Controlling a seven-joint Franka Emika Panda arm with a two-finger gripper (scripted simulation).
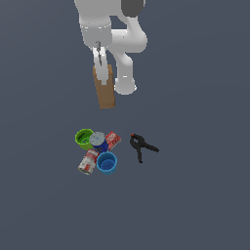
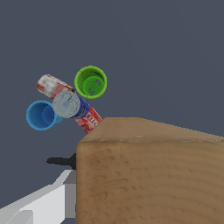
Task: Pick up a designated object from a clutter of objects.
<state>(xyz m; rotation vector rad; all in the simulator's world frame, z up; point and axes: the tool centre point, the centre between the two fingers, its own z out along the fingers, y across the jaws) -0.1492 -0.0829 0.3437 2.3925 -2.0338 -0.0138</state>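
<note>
While the tan box (image 1: 105, 90) hangs under my hand (image 1: 100, 66), it sits well apart from the clutter, toward the arm's base in the exterior view. It looks upright, long side vertical, its upper part between my fingers (image 1: 99, 54). Hand state: pinching the box near its top. Whether its lower edge is off the table (image 1: 205, 195) I cannot tell for certain; it reads as lifted.

Wrist view: the box's wood-brown face (image 2: 148, 179) fills the near field, one pale finger (image 2: 39, 205) flat along its side. The other finger is hidden.

Beyond the box, the cluster lies tight together: green cup (image 1: 84, 138), blue can with grey lid (image 1: 98, 140), small red box (image 1: 113, 140), red-and-white can (image 1: 88, 161) lying on its side, blue cup (image 1: 107, 162). Black clamp (image 1: 141, 146) lies just to the exterior view's right of them, apart from the group.

Step in hand, as I judge it: carry the lift through. Notes for doing it well:
- Hold squeeze steady; the box is tall and gripped high, so it may swing below my fingers.
- Rise straight, no sideways drift toward the cups.
- Go slow; a smooth wooden face could slip down between the pads.
- Watch the wrist view for the box edge tilting against the finger line.
</note>
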